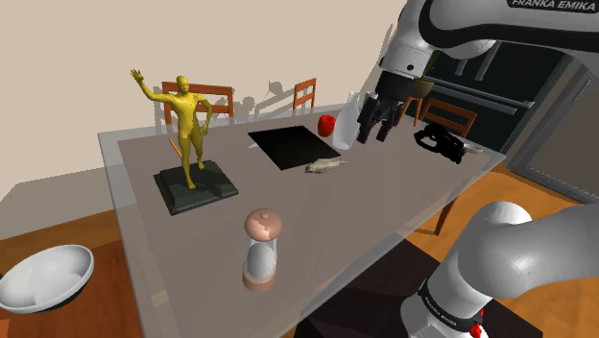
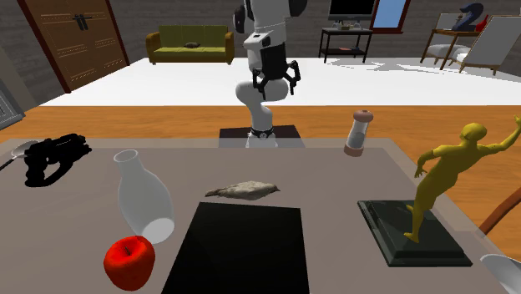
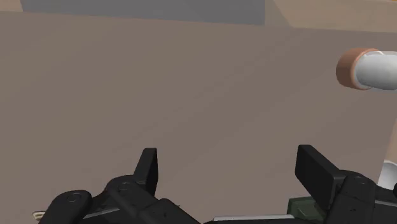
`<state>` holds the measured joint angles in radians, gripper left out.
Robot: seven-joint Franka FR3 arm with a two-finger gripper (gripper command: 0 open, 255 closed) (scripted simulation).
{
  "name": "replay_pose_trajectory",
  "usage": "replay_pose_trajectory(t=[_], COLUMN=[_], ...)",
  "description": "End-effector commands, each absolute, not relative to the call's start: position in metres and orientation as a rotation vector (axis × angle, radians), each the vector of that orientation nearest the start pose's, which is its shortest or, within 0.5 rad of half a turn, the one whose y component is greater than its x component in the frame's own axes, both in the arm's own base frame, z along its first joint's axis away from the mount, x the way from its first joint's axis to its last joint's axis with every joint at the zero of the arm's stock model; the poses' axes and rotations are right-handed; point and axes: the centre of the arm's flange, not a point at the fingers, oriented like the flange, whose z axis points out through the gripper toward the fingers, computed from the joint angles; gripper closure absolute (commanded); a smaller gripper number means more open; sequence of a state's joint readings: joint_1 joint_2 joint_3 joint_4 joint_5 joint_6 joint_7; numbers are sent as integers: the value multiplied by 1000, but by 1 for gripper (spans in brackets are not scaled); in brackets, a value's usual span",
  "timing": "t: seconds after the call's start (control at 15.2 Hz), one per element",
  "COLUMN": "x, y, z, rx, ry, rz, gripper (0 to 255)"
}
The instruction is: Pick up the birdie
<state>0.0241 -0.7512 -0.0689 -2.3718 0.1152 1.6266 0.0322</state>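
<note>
The birdie is a small grey-brown bird lying on its side on the grey table, just beside the black mat. My black gripper hangs well above the table, to the shoulder view's right of the bird and not touching it. In the wrist view the gripper is open, its fingers standing wide apart over bare tabletop with nothing between them.
A gold figure on a dark base, a brown-capped grinder, a pale bottle, a red apple and a black tool stand on the table. A bowl lies beside it.
</note>
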Motion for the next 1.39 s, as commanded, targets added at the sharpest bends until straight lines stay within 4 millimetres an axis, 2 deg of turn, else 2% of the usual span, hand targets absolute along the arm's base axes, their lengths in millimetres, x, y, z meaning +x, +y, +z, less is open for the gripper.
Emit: replay_pose_trajectory(t=[0.0,0.26,0.59,0.99,1.32], x=[321,338,369,420,471], y=[-8,-42,-79,-111,-125], z=[578,543,500,452,415], rx=[-2978,-2984,-2946,-2833,-2683], ry=[96,-222,-621,-1090,-1467], rz=[-6,-27,-53,-83,-107], gripper=[0,0,0,0,0])
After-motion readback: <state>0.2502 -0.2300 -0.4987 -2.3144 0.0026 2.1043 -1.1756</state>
